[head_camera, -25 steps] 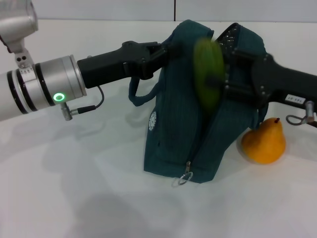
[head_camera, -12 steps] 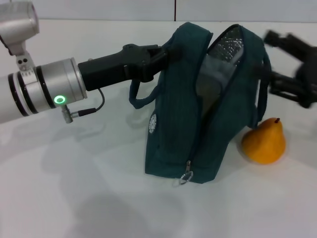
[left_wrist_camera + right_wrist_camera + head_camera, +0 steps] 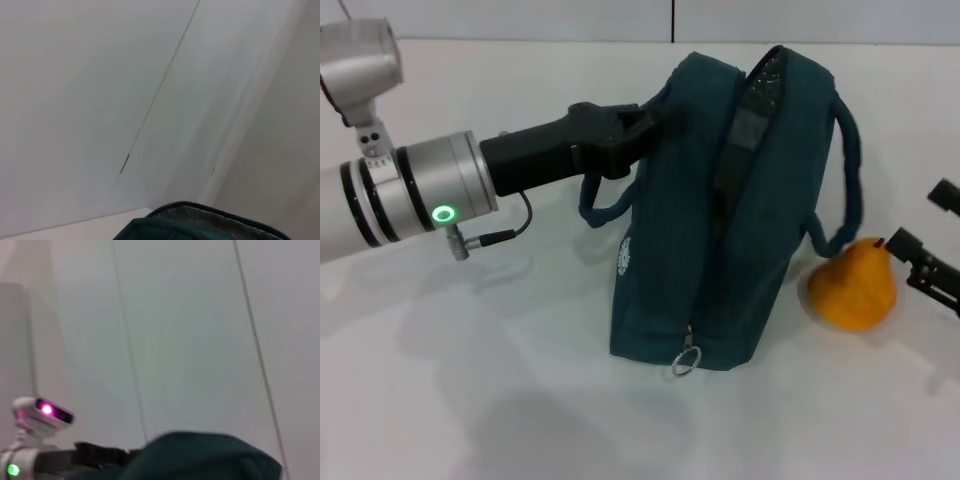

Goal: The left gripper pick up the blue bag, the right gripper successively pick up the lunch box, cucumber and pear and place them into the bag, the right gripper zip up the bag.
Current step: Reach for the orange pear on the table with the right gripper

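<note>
The blue bag [image 3: 700, 250] stands upright mid-table, its top slit open and showing silver lining [image 3: 767, 75]. Its zipper pull [image 3: 688, 358] hangs near the base. My left gripper [image 3: 642, 122] reaches in from the left and is shut on the bag's upper left edge. The pear [image 3: 850, 287] sits on the table just right of the bag. My right gripper [image 3: 925, 222] is open at the far right, beside the pear and slightly above it, holding nothing. The lunch box and cucumber are out of view. Both wrist views show the bag's top: bag [image 3: 200, 227], bag [image 3: 210, 455] and my left arm.
White tabletop [image 3: 520, 400] lies all around the bag, with a wall behind it. One bag handle [image 3: 845, 170] loops down toward the pear. The left arm's green ring light [image 3: 443, 214] glows at the left.
A second ago my right gripper held the cucumber over the bag's opening. It has let go, pulled away right and dropped beside the pear. The cucumber no longer shows.
</note>
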